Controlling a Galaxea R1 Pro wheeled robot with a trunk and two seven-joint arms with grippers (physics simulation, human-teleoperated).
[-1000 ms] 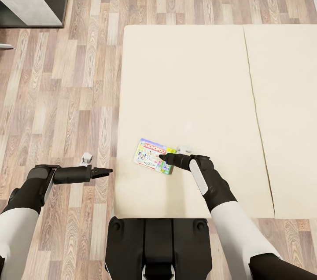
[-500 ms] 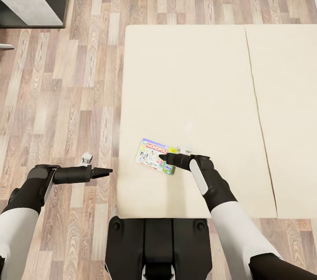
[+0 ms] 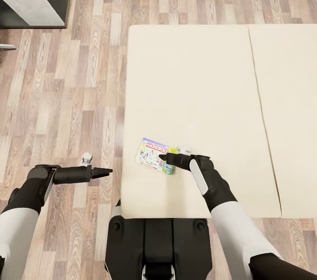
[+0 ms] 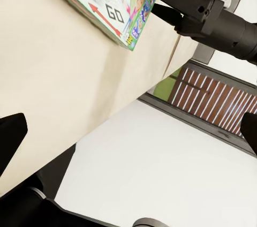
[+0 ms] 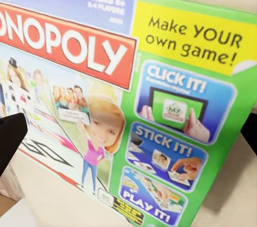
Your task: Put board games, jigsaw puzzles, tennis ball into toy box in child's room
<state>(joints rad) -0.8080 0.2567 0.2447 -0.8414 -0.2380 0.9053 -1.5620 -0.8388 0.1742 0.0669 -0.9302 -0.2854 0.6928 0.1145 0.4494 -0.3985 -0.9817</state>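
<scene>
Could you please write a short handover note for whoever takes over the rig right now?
Right gripper: holding the Monopoly board game.
Left gripper: out over the floor beside the bed, holding nothing; open or shut cannot be told.
The game is held near the bed's front left corner.
Done: nothing boxed that can be seen from here.
Left: carry this game to the toy box.
</scene>
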